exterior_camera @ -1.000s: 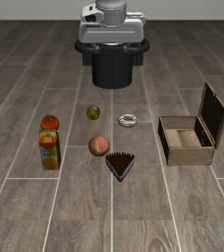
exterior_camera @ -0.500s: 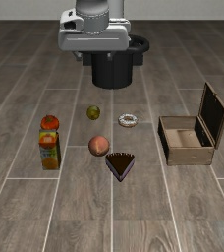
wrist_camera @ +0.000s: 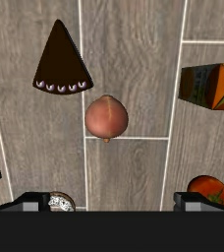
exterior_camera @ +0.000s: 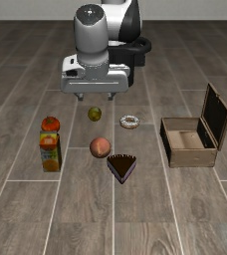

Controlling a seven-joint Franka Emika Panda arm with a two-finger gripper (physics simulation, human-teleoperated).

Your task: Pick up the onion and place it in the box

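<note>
Crowding is the risk: the hand [exterior_camera: 94, 96] hangs with fingers spread wide, holding nothing, while the onion [exterior_camera: 100, 147] lies on the floor just beside a cake wedge [exterior_camera: 121, 166], well apart from the box [exterior_camera: 190, 142]. A skewed descent might clip the cake wedge.

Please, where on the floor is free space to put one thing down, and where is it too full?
Free: the floor between the cake slice and the box, and the wide stretch past the cake slice, away from the arm. Crowded: the onion sits close to the cake slice, with the carton and the tomato just beside.
</note>
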